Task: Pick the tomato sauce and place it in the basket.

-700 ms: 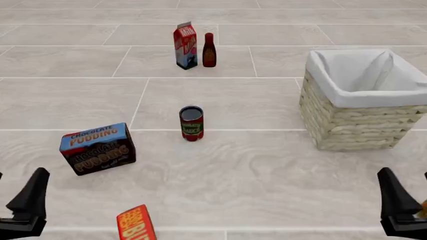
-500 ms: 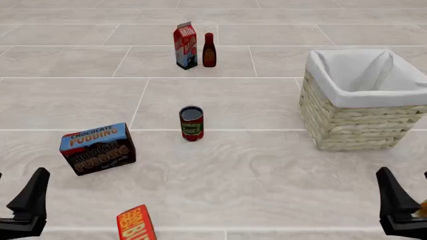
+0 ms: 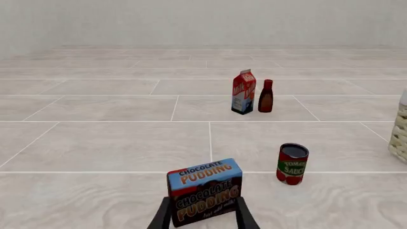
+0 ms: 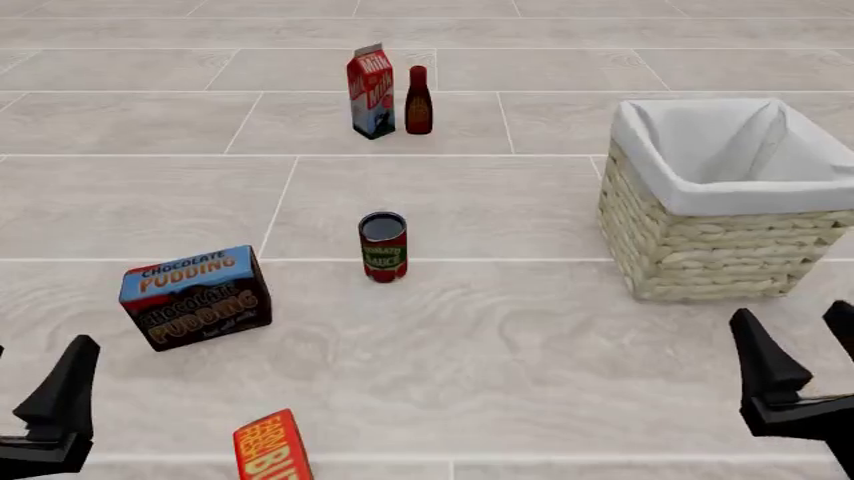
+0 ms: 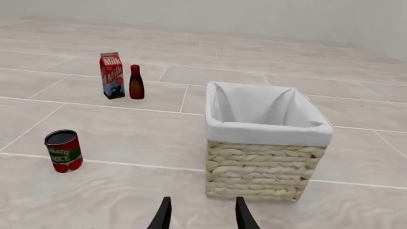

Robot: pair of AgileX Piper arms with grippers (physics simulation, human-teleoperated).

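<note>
Front view, bottom edge: an orange-red box [image 4: 271, 446] w/ yellow lettering stands at lower left-centre, partly cut by the frame. The left gripper [image 4: 27, 410] is in the bottom left corner; only one dark finger shows fully there. In the left wrist view its two fingers [image 3: 161, 217] stand apart w/ a gap between them and hold nothing, so the jaws are open. The right gripper [image 4: 801, 365] is at the lower right; two fingers are visible, apart from each other, and the right wrist view shows the same gap [image 5: 201, 215], nothing inside it. Open also.

Next, at the left of the frame, the chocolate pudding box [image 4: 195, 295] stands on the table [image 4: 507, 340], a bit tilted. In the left wrist view it [image 3: 205, 191] is directly ahead of the fingers.

Centre of the frame: the tomato sauce [image 4: 383, 245] stands upright on the table, dark top up, well apart from both grippers and from the pudding box. The basket [image 4: 714, 245] is at the right, approx. the same depth, well apart from the can; its white lining is folded over the rim and nothing is visible inside.

Upper centre, farthest: a milk carton [image 4: 371, 90] and a dark red bottle [image 4: 418, 101], just beside each other, both upright.
</note>
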